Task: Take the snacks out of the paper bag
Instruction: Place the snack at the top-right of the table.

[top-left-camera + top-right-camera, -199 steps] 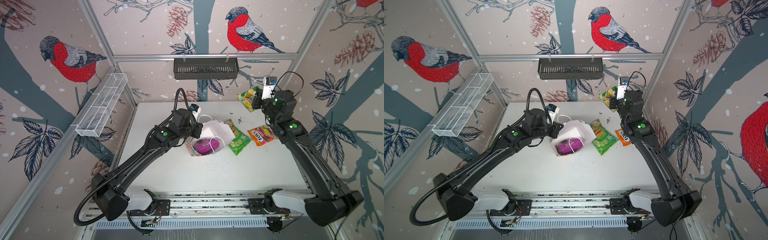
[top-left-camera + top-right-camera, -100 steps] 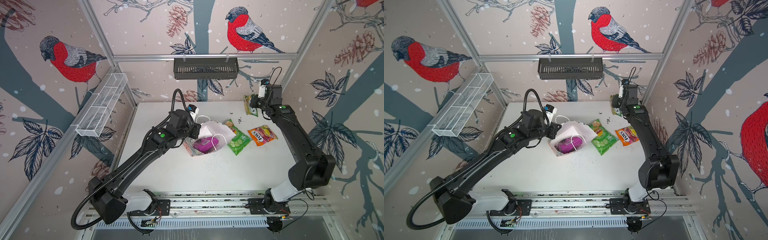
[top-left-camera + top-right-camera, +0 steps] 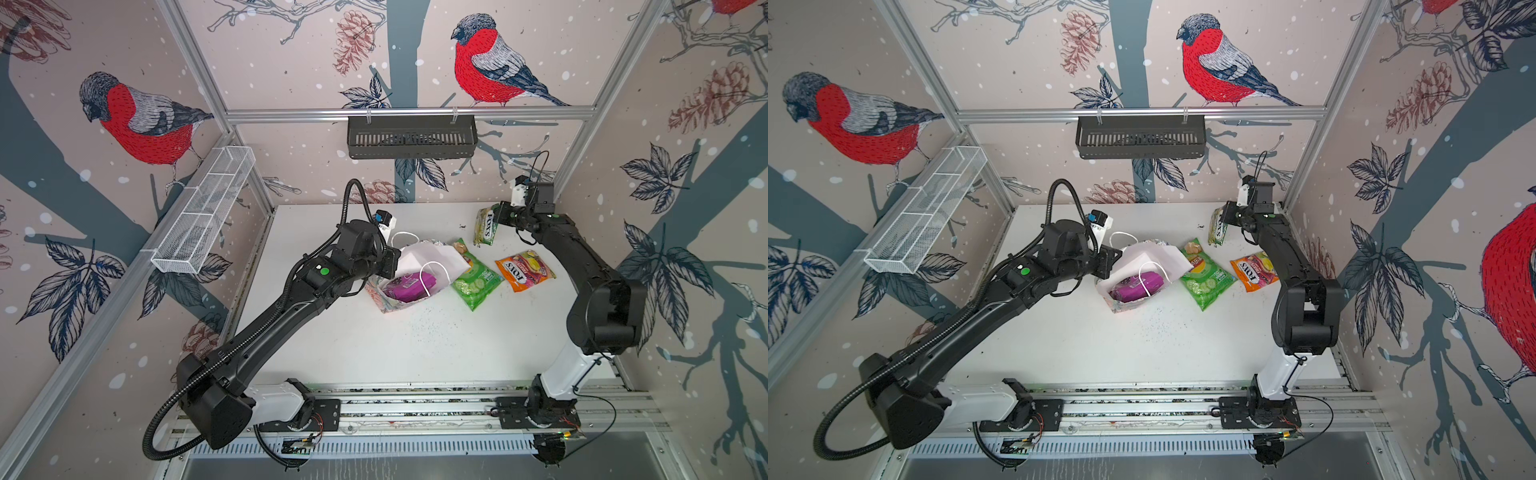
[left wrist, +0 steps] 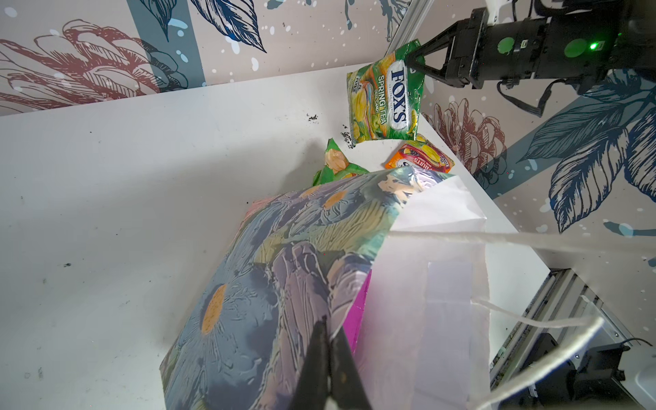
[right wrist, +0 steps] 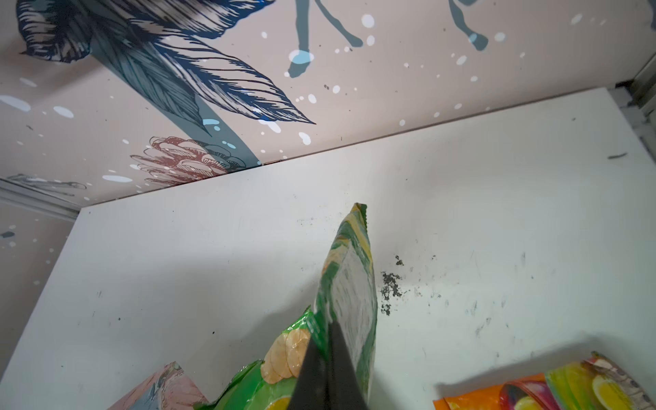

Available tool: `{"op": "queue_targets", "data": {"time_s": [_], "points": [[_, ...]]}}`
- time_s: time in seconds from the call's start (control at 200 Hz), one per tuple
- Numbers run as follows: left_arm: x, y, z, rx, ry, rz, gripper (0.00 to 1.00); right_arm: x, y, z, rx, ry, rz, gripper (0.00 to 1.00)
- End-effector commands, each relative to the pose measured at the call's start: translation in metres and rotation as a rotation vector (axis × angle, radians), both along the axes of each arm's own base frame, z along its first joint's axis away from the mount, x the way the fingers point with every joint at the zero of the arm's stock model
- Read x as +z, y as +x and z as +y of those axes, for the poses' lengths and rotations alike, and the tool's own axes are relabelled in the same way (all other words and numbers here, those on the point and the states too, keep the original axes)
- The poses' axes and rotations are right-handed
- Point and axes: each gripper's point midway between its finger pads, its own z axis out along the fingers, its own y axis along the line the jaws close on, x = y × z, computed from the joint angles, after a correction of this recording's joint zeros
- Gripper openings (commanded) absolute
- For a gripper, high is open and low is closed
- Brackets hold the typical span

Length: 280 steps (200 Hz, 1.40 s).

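Note:
The floral paper bag point(image 3: 432, 257) point(image 3: 1156, 259) point(image 4: 284, 266) lies tilted on the table with its mouth open. My left gripper point(image 3: 392, 262) point(image 4: 328, 319) is shut on its rim. A purple snack point(image 3: 405, 286) point(image 3: 1136, 286) lies inside. To the bag's right are the large green chip bag point(image 3: 476, 276) point(image 3: 1208, 280) and an orange packet point(image 3: 525, 270) point(image 3: 1254, 272). My right gripper point(image 3: 496, 209) point(image 3: 1225, 214) point(image 4: 413, 58) point(image 5: 328, 326) is shut on the top edge of the yellow-green packet point(image 3: 485, 226) point(image 4: 387, 103) point(image 5: 351, 284). That packet hangs upright near the far right corner.
A black basket point(image 3: 411, 137) hangs on the back wall and a white wire tray point(image 3: 203, 216) on the left wall. Dark crumbs point(image 4: 346, 136) lie below the hanging packet. The right wall and corner post point(image 3: 577, 158) stand close behind my right wrist.
My right arm has carried the yellow-green packet away from the far right corner and lower, its elbow folding. The left gripper and the bag have barely moved.

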Motion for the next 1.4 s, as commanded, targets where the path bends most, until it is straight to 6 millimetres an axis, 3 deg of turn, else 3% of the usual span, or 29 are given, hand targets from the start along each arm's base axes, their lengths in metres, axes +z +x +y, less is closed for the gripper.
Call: {"op": "queue_targets", "data": {"time_s": [0.0,0.46,0.72,0.876,1.101,1.236,1.326,1.396], "points": [[-0.001,-0.001,0.0,-0.014,0.01,0.0,0.0,-0.013,0.008,0.0,0.013,0.078,0.013,0.0],[-0.001,0.003,-0.003,-0.014,0.011,0.006,0.0,-0.111,0.001,-0.043,-0.106,-0.089,0.275,0.0],[-0.002,0.005,-0.003,-0.01,0.011,0.007,0.0,-0.131,0.0,-0.056,-0.144,-0.13,0.311,0.0],[0.0,0.005,-0.003,-0.011,0.01,0.006,0.0,-0.128,0.0,-0.057,-0.161,-0.124,0.298,0.03],[-0.001,0.005,-0.003,-0.012,0.014,0.005,0.0,-0.119,-0.003,-0.059,-0.172,-0.132,0.281,0.2],[-0.002,0.006,-0.001,-0.006,0.022,0.001,0.0,-0.112,-0.005,-0.059,-0.175,-0.13,0.267,0.23],[-0.002,0.008,0.0,0.005,0.029,-0.005,0.0,-0.099,-0.008,-0.055,-0.168,-0.123,0.242,0.23],[-0.001,0.009,0.001,0.01,0.029,-0.009,0.0,-0.078,-0.013,-0.042,-0.134,-0.1,0.202,0.23]]}}
